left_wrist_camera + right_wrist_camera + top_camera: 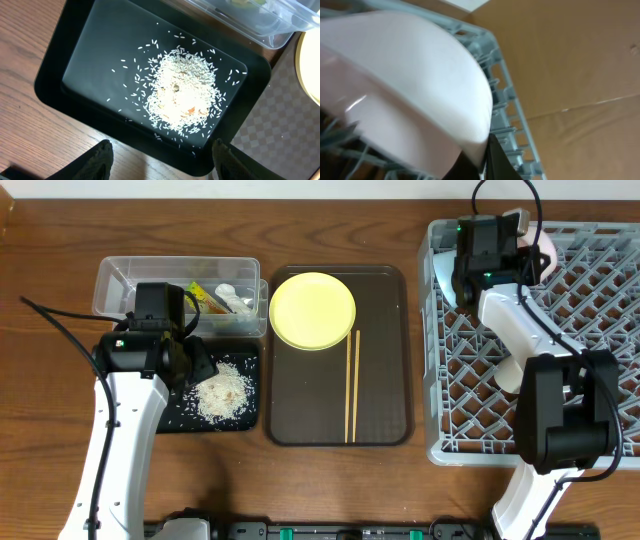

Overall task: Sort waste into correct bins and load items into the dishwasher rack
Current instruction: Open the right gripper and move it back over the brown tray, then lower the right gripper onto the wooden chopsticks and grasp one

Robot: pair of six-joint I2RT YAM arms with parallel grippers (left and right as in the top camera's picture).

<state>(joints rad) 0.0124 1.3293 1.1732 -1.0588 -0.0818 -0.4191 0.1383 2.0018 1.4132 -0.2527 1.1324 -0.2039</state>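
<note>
My left gripper (196,362) (162,161) is open and empty, hovering over the near edge of the shallow black tray (175,418) (100,60), which holds a clump of white rice (225,392) (182,92). The clear container (120,280) (260,25) holds the green-yellow wrapper (208,297) and white paper pieces (235,298). The yellow plate (312,310) and chopsticks (351,385) lie on the brown serving tray (385,380). My right gripper (518,246) (482,155) is shut on the rim of the pink bowl (545,248) (420,85), over the far edge of the grey rack (600,330) (512,100).
A light blue bowl (443,280) sits in the rack's far left corner, beside my right gripper. The brown serving tray lies between the black tray and the rack. Bare wooden table shows in front of the trays. Cardboard lies beyond the rack in the right wrist view.
</note>
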